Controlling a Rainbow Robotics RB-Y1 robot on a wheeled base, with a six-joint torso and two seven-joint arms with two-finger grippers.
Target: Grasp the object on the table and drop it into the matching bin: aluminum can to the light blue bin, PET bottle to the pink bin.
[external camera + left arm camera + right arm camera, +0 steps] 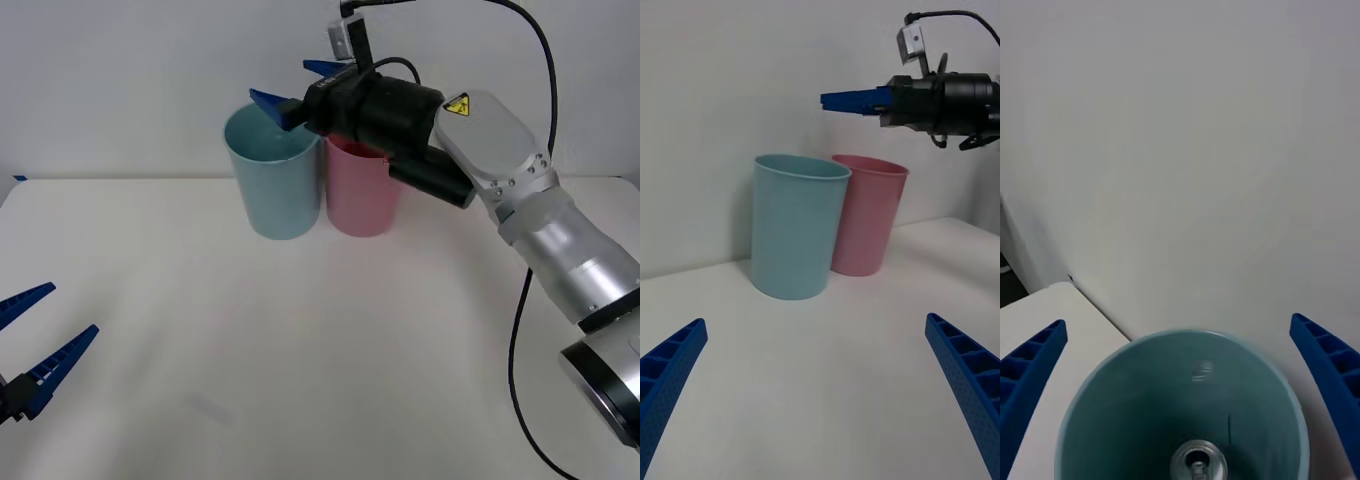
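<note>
— How are the fingers of the right gripper set?
— They are spread wide, nothing held, above the light blue bin.
— Where is the aluminum can seen?
— At the bottom of that bin, top up. The pink bin is touching it on the table.
— And the left gripper?
— It is held low at the near edge, fingers parted and empty.

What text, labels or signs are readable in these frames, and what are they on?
No readable words or numbers.
Yellow triangular warning sticker, a symbol without text, on the right arm's grey housing behind the right end effector.
Light blue bin, pink bin, table: no markings.
Aluminum can lying inside the light blue bin: top shows no legible print.
Left end effector: no markings.
</note>
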